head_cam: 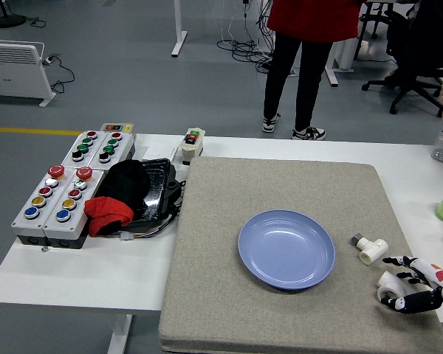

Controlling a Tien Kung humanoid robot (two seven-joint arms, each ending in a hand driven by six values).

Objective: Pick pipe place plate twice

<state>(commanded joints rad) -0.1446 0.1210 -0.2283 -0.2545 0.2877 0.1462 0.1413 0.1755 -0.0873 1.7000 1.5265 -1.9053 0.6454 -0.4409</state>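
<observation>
Head view: right hand [413,289] has its fingers still open about the lower pipe fitting [389,285], right of the blue plate [286,248] near the grey mat's [214,295] front-right corner. Its axis can't be made out. Second pipe fitting [370,249] lies free just right of the plate, long axis running up-left to down-right.

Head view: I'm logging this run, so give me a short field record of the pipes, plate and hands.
plate: blue plate, empty, on the grey mat
near pipe: white fitting at the mat's right edge, right hand open about it, fingers not yet closed, not lifted
far pipe: white tee lying free between the plate and the hand
left hand: not in view
left of mat: button boxes, black tray
pipes on plate: none
</observation>
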